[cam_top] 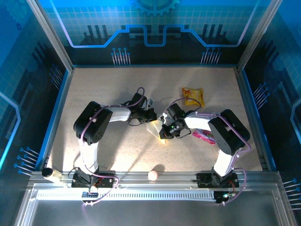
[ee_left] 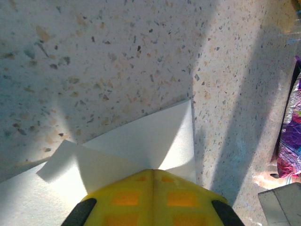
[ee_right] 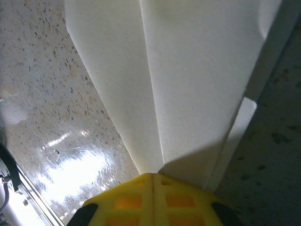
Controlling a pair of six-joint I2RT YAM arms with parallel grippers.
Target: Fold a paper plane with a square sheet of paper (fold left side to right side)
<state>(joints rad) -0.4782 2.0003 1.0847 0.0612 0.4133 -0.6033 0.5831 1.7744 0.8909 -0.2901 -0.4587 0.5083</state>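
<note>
The square sheet of paper (cam_top: 156, 128) is white and folded into a narrower layered shape, held off the speckled table between my two grippers at mid-table. My left gripper (cam_top: 149, 117) is shut on one end. In the left wrist view its yellow fingertips (ee_left: 153, 171) meet, and the paper (ee_left: 141, 141) fans out from them with a folded flap. My right gripper (cam_top: 165, 129) is shut on the other end. There the jaws (ee_right: 153, 175) pinch the paper (ee_right: 188, 70) where a long centre crease and the stacked edges converge, like the pointed body of a paper plane.
A yellow snack packet (cam_top: 193, 96) lies behind the right arm. A pink wrapper (cam_top: 204, 136) lies by the right forearm and appears at the edge of the left wrist view (ee_left: 289, 150). A small pale ball (cam_top: 153, 175) and a roll (cam_top: 51, 174) sit on the front rail.
</note>
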